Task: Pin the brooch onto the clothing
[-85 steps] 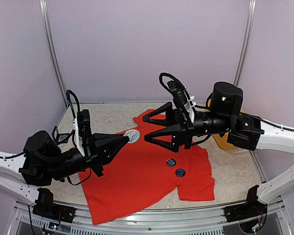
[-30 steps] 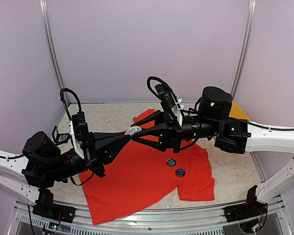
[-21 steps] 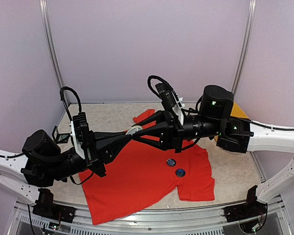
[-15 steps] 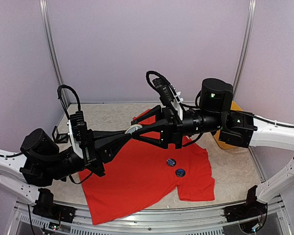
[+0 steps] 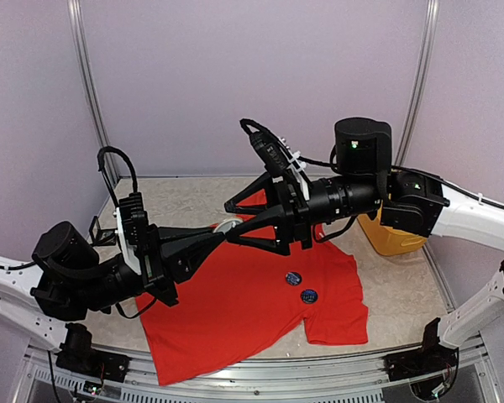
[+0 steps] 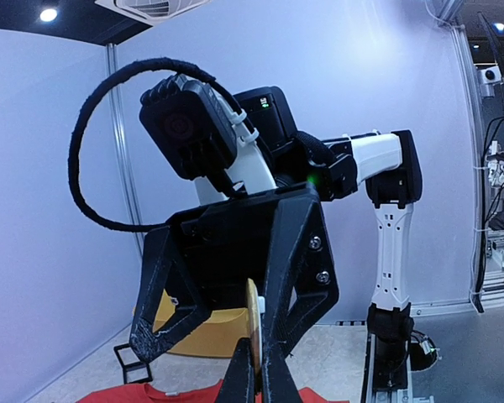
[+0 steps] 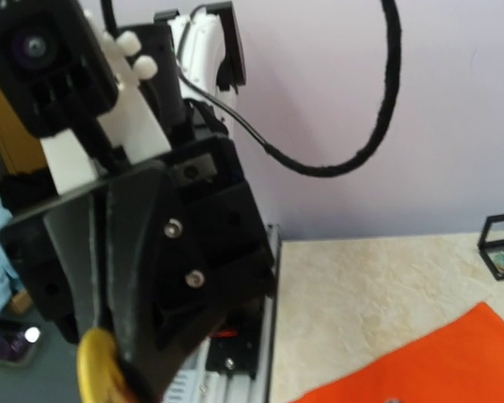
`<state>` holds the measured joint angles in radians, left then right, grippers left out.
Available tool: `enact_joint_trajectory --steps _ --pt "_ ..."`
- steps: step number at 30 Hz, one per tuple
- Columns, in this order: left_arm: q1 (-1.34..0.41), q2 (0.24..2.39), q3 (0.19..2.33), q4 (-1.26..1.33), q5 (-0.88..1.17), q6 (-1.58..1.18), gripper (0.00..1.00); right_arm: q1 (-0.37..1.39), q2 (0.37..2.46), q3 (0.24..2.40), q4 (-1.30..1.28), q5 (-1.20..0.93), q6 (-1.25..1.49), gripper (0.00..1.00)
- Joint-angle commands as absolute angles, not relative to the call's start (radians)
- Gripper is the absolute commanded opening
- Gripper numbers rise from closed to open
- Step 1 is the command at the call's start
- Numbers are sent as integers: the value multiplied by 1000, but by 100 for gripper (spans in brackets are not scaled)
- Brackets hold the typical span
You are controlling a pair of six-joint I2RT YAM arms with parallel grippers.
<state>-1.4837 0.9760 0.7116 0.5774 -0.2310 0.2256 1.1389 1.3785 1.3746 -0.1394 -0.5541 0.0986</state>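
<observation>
On the bench [image 5: 172, 201] we see the red-orange T-shirt [image 5: 227, 311] lying flat. A small round badge [image 5: 293, 278] and a second badge [image 5: 309, 295] sit on its right half. A yellow basket [image 5: 388, 238] stands past the right sleeve, partly hidden by the right arm, and a small black-framed box [image 5: 106, 237] sits near the left edge.

Above the collar the two arms meet tip to tip and cover that part of the cloth. The left end effector [image 5: 221, 234] is pressed together, pinching a round brooch [image 5: 228, 226] held up off the shirt. The right end effector [image 5: 229, 224] is spread, with one finger above the brooch and one below.

From above the brooch looks pale. The left wrist view shows it edge-on, yellow, between the pinching fingers [image 6: 239, 379]. We cannot tell whether the spread fingers touch it.
</observation>
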Motion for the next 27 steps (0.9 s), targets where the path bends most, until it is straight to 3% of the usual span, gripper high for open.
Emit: enact_joint_trajectory --steps 1,8,11,18,23,27 --pt "-1511 966 718 538 -263 234 0 1159 1414 1437 -267 -473 -24 64" --pt "-1511 922 701 535 -352 238 0 1182 1351 1410 -305 -636 -122 70" --pt "-1510 911 694 538 -345 232 0 1182 1305 1342 -217 -555 -81 68" --pt "-1511 926 692 569 -300 232 0 1181 1284 1278 -13 -503 40 37" --pt "-1511 939 698 581 -278 227 0 1181 1308 1291 -2 -522 56 31" --pt "-1511 945 699 583 -274 224 0 1182 1329 1300 -2 -552 67 20"
